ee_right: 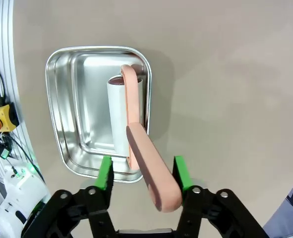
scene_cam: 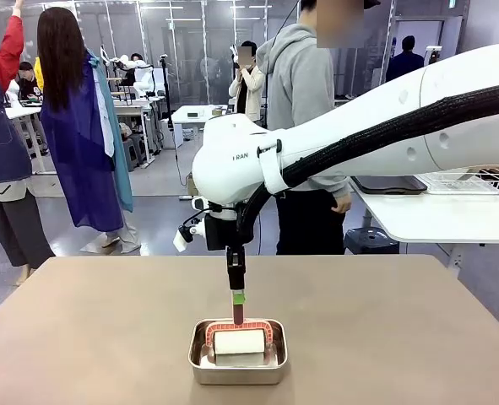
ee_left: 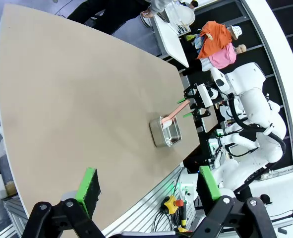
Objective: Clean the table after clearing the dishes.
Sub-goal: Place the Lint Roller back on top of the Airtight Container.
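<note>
No dishes were left on the worktop (scene_cam: 89, 329), so clearing looked done. One lint roller (ee_right: 126, 114) sat in the steel pan (scene_cam: 237, 374) at the near edge. The right gripper (ee_right: 142, 173) had its fingers apart around the roller's handle. The left gripper (ee_left: 148, 191) was apart too, holding nothing.

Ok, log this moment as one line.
right gripper: open, astride roller handle | roller: in pan | left gripper: open, above table

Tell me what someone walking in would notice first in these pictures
The big white right arm reaches across the middle, its right gripper open around the pink handle of a lint roller. The roller's white roll lies in a small steel pan near the robot's edge of the brown table. A person in a grey hoodie stands at the far side.
</note>
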You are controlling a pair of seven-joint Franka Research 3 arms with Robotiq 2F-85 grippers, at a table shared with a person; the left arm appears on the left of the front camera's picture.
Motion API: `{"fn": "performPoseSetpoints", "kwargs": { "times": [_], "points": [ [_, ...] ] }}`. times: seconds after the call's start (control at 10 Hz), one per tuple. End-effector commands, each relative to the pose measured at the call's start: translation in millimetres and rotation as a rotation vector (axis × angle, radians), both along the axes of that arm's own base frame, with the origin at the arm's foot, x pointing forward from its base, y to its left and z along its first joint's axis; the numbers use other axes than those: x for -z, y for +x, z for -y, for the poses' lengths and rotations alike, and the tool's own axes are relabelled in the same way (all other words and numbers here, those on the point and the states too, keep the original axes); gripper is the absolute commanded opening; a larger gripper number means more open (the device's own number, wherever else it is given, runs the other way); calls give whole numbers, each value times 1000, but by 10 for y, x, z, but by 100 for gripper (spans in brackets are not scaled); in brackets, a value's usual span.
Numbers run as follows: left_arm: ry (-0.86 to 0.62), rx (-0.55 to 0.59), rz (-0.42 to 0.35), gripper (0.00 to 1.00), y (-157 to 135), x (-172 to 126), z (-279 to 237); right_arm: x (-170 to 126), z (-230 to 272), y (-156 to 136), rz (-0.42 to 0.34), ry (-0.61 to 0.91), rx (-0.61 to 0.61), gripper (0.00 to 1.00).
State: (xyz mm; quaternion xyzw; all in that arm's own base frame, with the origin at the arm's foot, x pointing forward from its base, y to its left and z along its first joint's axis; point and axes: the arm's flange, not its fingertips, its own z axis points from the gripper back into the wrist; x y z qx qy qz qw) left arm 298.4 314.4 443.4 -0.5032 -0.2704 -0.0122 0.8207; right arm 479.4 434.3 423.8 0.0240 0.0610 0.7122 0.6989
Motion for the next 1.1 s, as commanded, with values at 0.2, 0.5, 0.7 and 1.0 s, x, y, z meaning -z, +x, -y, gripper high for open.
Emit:
{"fn": "performPoseSetpoints", "kwargs": {
  "times": [0.2, 0.5, 0.7, 1.0],
  "points": [
    [12, 5, 0, 100, -43, -35, -7, -49, 91, -101, 30, 14, -6, 100],
    [12, 5, 0, 100, -43, -35, -7, -4, 205, -57, 65, -186, 124, 100],
    [12, 5, 0, 100, -43, -35, -7, -71, 20, -18, 12, 2, 1, 100],
    [12, 5, 0, 100, -43, -35, -7, -71, 20, -18, 12, 2, 1, 100]
  ]
}}
